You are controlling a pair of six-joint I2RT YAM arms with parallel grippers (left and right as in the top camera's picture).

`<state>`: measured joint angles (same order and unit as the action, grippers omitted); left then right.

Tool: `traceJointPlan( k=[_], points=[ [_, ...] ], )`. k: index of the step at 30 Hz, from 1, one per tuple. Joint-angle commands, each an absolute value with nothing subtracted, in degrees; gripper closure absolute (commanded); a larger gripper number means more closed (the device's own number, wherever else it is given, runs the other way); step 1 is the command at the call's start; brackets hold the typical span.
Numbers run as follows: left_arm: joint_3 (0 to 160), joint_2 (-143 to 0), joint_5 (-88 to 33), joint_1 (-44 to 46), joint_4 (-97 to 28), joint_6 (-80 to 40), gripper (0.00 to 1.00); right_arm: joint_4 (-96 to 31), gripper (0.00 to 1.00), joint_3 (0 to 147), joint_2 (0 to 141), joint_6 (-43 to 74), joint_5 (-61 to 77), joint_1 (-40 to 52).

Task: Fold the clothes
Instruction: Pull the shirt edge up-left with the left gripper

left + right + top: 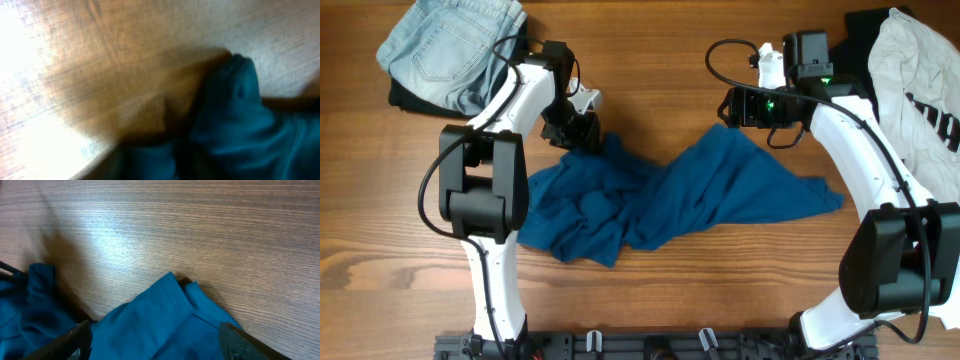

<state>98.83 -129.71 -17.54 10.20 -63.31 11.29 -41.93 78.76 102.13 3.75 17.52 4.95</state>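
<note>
The large deep-blue shirt (670, 195) lies crumpled across the middle of the table. My left gripper (582, 130) sits at the shirt's upper left corner, which rises to it. The left wrist view is blurred, with blue cloth (240, 125) close to the lens, and the jaws are still closing on it. My right gripper (732, 112) is open over the shirt's upper right corner. In the right wrist view its fingers (157, 347) stand wide apart on either side of the blue cloth (160, 315).
Pale-blue denim (450, 45) lies at the back left on a black piece (405, 95). A white tee with black print (920, 80) lies at the far right, with a black piece (865, 22) behind it. Bare wood (400, 270) surrounds the shirt.
</note>
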Motion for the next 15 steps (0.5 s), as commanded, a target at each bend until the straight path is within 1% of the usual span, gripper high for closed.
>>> traceJointPlan(
  k=[1,2,4,11,15],
  points=[
    [98.17,-130.19,-18.63,10.11,-60.51,8.25,0.94,-41.74,0.19,78.35,102.98,3.16,18.00,5.17],
    [98.41,-130.17,-18.63,10.11,-60.01,7.40,0.96,-41.63,0.19,78.35,102.98,3.18,18.00,5.17],
    [100.44,-130.10,-18.70,10.15,-60.66,6.50,0.96,-41.39,0.19,78.35,102.98,3.14,17.98,5.17],
    [113.84,-125.67,-18.63,10.31,-68.93,5.50,0.96,-40.95,0.19,78.35,102.98,3.14,17.98,5.17],
    [116.29,-121.45,-18.63,10.55,-73.63,5.45,0.96,-40.97,0.19,78.35,102.98,3.11,17.96,5.17]
  ],
)
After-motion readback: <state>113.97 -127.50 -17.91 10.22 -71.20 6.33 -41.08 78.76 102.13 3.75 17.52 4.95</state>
